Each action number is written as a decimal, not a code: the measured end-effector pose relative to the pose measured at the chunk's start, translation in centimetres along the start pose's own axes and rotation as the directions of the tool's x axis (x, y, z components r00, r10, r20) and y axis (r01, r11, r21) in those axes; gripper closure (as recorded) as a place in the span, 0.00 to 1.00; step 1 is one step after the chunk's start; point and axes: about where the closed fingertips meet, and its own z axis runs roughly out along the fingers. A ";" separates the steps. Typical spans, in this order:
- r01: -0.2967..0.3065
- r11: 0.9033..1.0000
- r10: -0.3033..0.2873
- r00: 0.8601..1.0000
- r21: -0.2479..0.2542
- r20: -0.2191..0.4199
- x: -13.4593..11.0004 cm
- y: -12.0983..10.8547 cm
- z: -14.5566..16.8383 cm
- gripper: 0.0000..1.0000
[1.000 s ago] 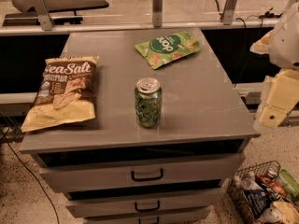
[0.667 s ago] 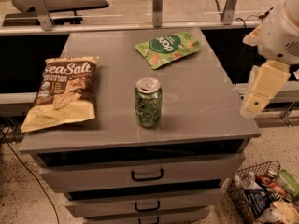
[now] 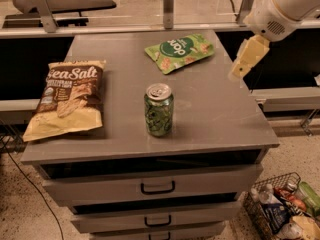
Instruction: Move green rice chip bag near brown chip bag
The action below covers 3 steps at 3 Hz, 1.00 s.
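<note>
The green rice chip bag [image 3: 180, 52] lies flat at the back right of the grey cabinet top [image 3: 215, 114]. The brown chip bag [image 3: 67, 98] with white "Sea Salt" lettering lies flat at the left. My gripper [image 3: 246, 59] hangs from the white arm at the upper right, above the cabinet's right edge, to the right of the green pouch and clear of it. It holds nothing that I can see.
A green soda can [image 3: 159, 109] stands upright in the middle front of the top, between the two bags. Drawers with dark handles [image 3: 157, 188] are below. A wire basket [image 3: 282, 211] of packages sits on the floor at the lower right.
My arm and gripper have moved back and to the left, from beside the cabinet's right side to over its right edge near the green pouch. The bags and can have not moved.
</note>
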 end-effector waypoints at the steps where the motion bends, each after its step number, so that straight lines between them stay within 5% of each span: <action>1: -0.125 0.992 0.121 0.978 0.010 0.170 -1.2 -6.7 5.7 0.00; 3: -0.281 0.959 0.265 0.879 -0.018 0.396 -4.9 -12.6 11.5 0.00</action>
